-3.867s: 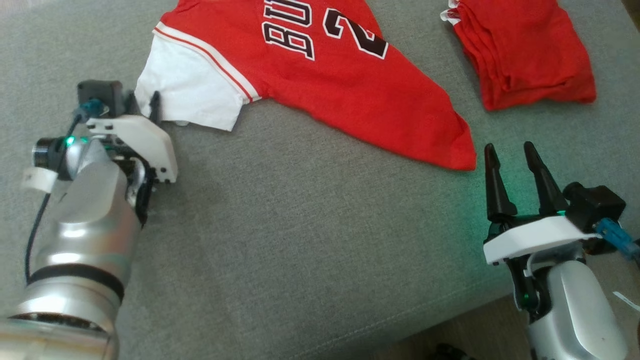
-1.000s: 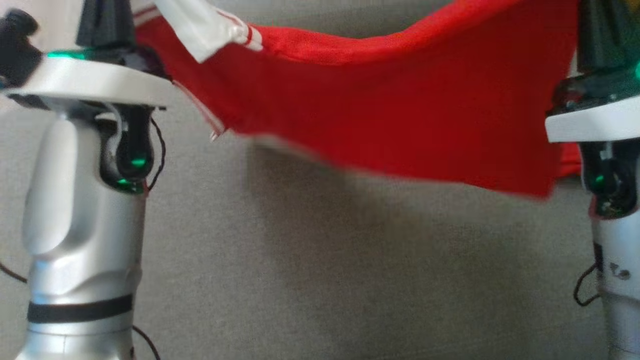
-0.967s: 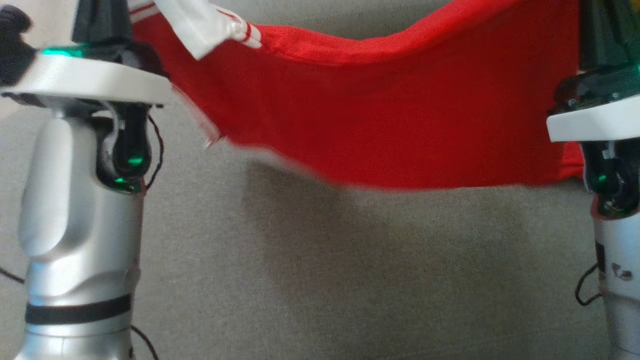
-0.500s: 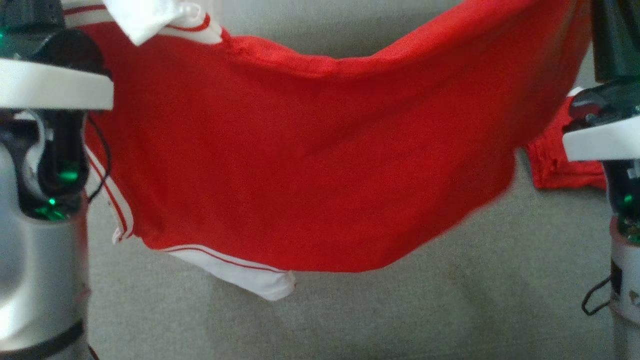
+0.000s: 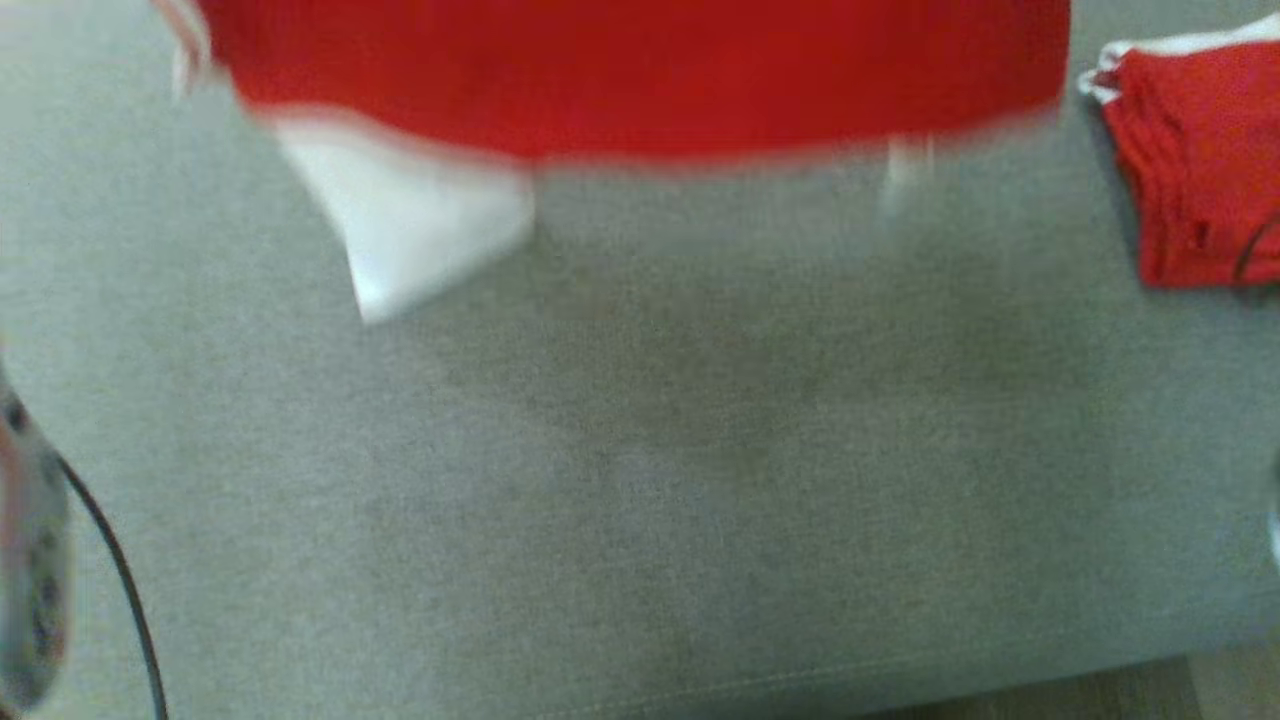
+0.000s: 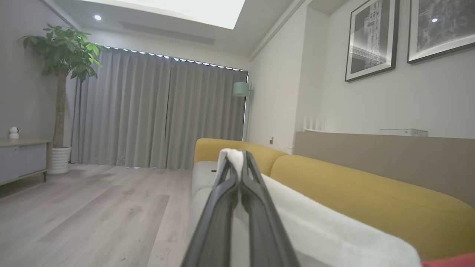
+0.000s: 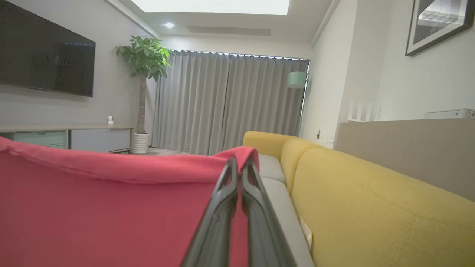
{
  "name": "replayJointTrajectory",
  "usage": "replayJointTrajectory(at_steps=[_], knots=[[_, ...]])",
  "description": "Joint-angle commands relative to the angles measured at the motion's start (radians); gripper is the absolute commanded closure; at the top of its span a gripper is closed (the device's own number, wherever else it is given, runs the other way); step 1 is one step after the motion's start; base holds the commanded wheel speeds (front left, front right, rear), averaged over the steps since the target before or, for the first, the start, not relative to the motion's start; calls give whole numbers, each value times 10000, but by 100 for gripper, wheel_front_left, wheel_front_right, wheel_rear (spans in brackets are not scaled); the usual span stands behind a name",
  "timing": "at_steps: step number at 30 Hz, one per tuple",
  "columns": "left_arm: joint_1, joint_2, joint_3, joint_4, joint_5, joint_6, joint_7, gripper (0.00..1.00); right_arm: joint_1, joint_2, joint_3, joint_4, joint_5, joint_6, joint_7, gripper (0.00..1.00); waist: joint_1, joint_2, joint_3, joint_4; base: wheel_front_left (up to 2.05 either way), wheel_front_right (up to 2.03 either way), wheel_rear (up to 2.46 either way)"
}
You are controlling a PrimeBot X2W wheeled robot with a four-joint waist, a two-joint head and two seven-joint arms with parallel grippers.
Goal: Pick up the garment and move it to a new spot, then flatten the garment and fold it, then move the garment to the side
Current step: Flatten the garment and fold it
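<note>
head view: garment (image 5: 640, 70) spans the top of the frame, a broad red band from upper left to upper right, heavily blurred. its white sleeve (image 5: 420, 220) hangs down from the band's lower edge at upper left. below it, grey cushion (image 5: 700, 480) takes up the middle and bottom of the frame, with a dim shadow under the red band. cannot tell whether the hem touches the cushion. a folded red pile (image 5: 1190, 170) lies on the cushion at the upper right edge, apart from the garment. a dark cable (image 5: 115, 570) curves up the lower left edge.

left wrist view: left gripper (image 6: 237, 157) at centre bottom, fingers pressed together, pinching white cloth of the garment at the tips. the white cloth runs down to the lower right, with a sliver of red at the bottom right corner. yellow backrest (image 6: 352, 200) at right, curtains (image 6: 156, 115) centre left, wood floor (image 6: 92, 215) lower left.

right wrist view: right gripper (image 7: 242, 159) at centre bottom, fingers closed tight on a red corner of the garment. the red cloth hangs taut across the lower left of the frame, its top edge running from the left edge to the fingertips. plant (image 7: 143, 59) and tv (image 7: 44, 63) at upper left.
</note>
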Motion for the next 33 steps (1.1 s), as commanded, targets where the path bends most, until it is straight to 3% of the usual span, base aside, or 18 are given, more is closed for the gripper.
replayJointTrajectory(at_steps=[1,4,7,15,23,33], knots=[[-950,582,239,120,175,-90,-259,100,-770,-10,112,207,-180,-9,-404,100,-1,0,655,-84,0,0,0],[-2528,585,139,1909,447,-235,-1246,100,-2598,59,55,2378,-640,-9,-1998,100,-1,0,895,53,0,0,0],[-2988,403,17,2959,454,-407,-1846,100,-3220,119,62,3666,-819,-9,-2891,100,-1,0,919,272,0,0,0],[-1455,-46,-521,4306,286,-916,-2570,100,-2092,178,727,5648,-349,-9,-3535,100,-1,0,649,719,0,0,0],[1980,40,-952,3846,189,-1052,-2678,100,298,-175,2872,6288,1227,-9,-3146,100,-1,0,-157,911,0,0,0],[5945,600,-1888,2585,-454,-1073,-2528,100,2976,-2136,5614,4759,3472,-9,-1966,100,-1,0,-1562,1064,0,0,0]])
